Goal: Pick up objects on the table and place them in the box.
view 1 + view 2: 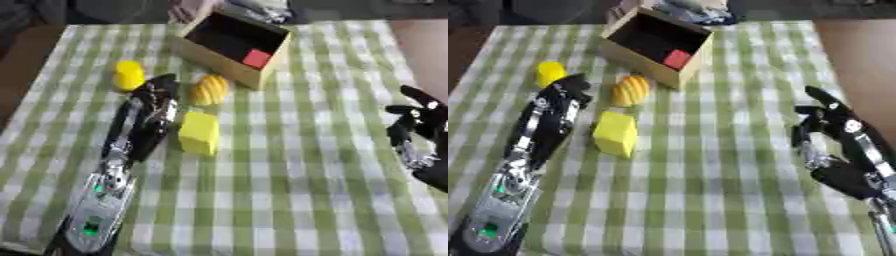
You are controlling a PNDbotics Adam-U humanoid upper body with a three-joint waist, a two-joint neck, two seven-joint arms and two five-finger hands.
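Cardboard box (229,60) holds red cube (257,58); ribbed yellow object (210,89) beside it.

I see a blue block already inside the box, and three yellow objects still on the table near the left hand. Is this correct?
Not quite: the block inside the box is red, not blue, as the left eye view shows. The rest holds: three yellow objects still lie on the table near the left hand.

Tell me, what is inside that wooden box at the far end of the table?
Inside the box lies one small red block, against its near right wall. The rest of the dark floor looks bare, but the near wall hides the strip just behind it.
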